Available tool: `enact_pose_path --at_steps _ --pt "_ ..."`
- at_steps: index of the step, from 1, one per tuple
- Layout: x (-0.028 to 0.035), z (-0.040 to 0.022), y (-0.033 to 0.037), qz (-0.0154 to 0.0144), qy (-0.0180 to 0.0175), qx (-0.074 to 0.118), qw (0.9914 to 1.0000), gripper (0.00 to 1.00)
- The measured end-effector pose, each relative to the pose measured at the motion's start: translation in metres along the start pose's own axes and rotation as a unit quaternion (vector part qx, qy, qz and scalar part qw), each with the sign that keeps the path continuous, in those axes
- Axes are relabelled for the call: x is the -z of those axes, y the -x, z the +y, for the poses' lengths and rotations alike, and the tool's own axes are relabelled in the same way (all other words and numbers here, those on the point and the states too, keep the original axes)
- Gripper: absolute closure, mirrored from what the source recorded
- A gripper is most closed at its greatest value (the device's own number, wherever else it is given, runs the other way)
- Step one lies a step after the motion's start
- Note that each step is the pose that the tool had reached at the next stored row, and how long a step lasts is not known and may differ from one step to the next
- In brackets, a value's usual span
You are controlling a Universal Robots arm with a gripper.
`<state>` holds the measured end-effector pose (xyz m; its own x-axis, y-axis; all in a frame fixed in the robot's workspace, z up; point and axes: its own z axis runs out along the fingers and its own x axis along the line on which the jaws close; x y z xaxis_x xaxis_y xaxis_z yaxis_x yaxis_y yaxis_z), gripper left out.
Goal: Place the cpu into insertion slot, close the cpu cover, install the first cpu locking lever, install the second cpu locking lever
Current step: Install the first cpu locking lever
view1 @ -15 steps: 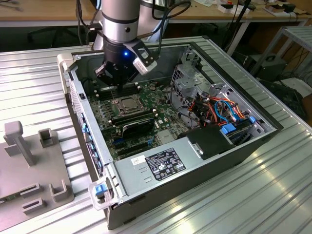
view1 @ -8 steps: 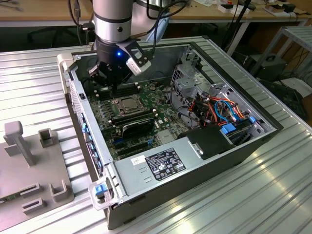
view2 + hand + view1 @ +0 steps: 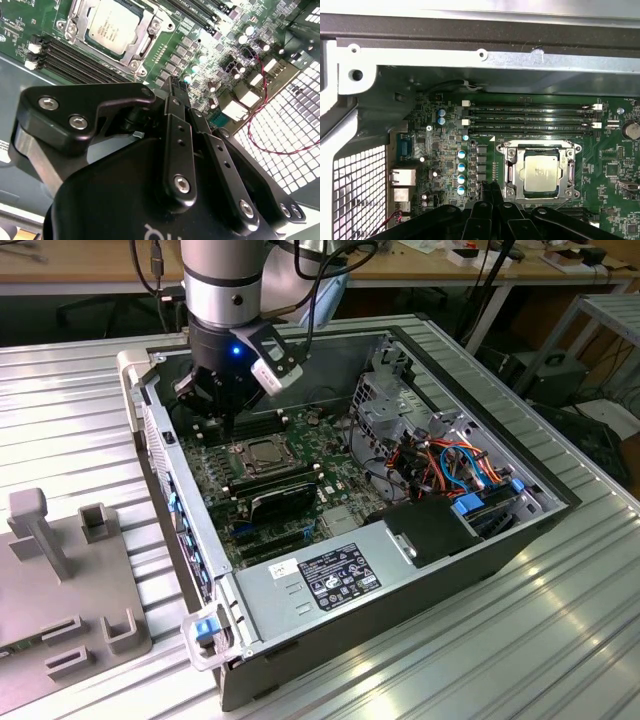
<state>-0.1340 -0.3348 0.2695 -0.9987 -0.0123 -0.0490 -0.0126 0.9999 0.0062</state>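
Note:
The cpu shows its silvery top in the insertion slot on the green board, also seen in the exterior view. The cpu cover, a metal frame, lies flat around the chip, with its frame edge showing in the second wrist view. My gripper hovers beside the socket over a row of blue-topped capacitors, apart from the cover. Its black fingers meet at the tips with nothing between them. In the exterior view the gripper hangs inside the open case near its rear corner.
Long black memory slots run past the socket. The case's rear grille and metal wall stand close by. A power supply and cabled drive cage occupy the case's other side. A grey fixture sits on the table.

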Motion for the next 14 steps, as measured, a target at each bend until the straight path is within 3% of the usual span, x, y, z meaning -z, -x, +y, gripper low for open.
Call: enact_pose_path --at_steps 14 --pt "0.0000 0.0046 0.0001 0.0000 0.0000 0.000 1.00000 0.89"
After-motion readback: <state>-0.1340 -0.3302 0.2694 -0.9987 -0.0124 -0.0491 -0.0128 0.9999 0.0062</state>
